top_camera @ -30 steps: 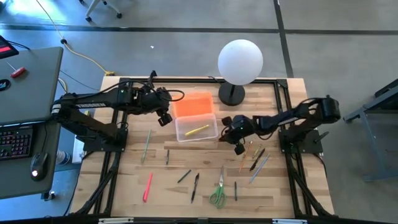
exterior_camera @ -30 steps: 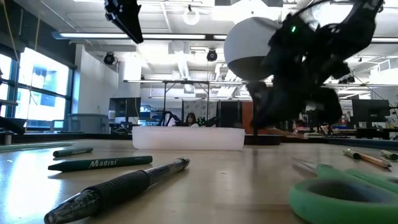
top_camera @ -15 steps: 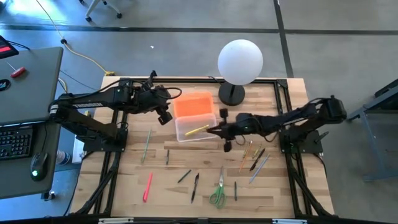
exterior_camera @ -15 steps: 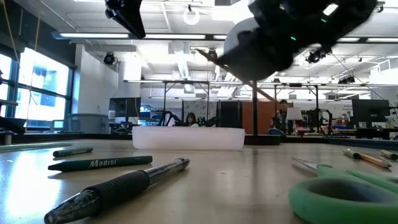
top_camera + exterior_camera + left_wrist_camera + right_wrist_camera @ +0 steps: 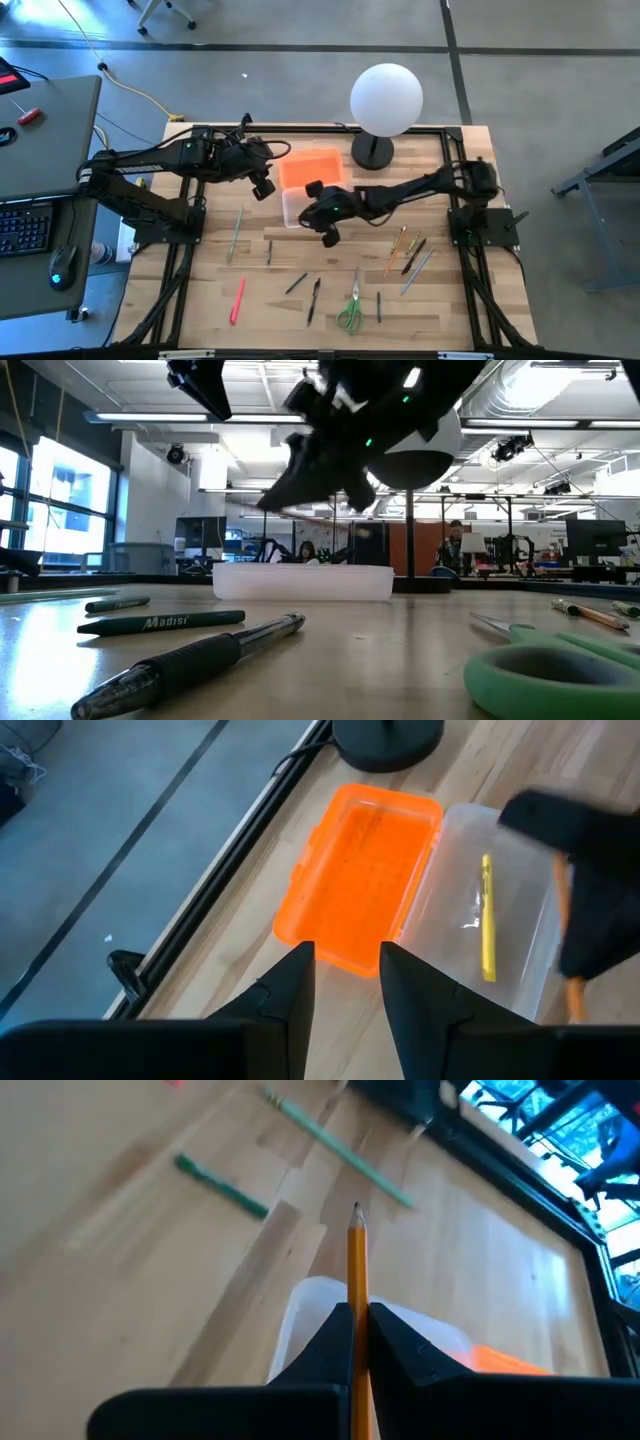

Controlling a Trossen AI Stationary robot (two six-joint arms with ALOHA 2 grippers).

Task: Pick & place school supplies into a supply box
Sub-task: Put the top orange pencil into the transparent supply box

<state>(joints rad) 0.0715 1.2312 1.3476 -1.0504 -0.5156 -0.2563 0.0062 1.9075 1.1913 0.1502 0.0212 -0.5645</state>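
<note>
— What is the right gripper (image 5: 352, 1342) doing?

— It is pinching an orange pencil (image 5: 356, 1270) tight between its closed fingers, the sharpened tip pointing forward, while it is hanging above the clear supply box (image 5: 296, 206) near the middle of the table (image 5: 460, 300).

— And the box itself?

— It is sitting open, with its orange lid (image 5: 360, 875) lying flat beside it on the side toward the white globe lamp (image 5: 386, 98). One yellow pencil (image 5: 487, 918) is already lying inside (the left wrist view is showing it plainly).

— Where is the left gripper (image 5: 345, 970)?

— It is hovering over the lid's edge with its fingers parted and nothing between them.

— What is lying farther out?

— A pink-red marker (image 5: 238, 299) is lying toward the front left, green-handled scissors (image 5: 350, 313) toward the front centre, and a cluster of pens and pencils (image 5: 410, 255) is resting on the right, well apart from the box. In the low view a black pen (image 5: 190, 664) and a green pencil (image 5: 160, 623) are lying close to the camera.
</note>
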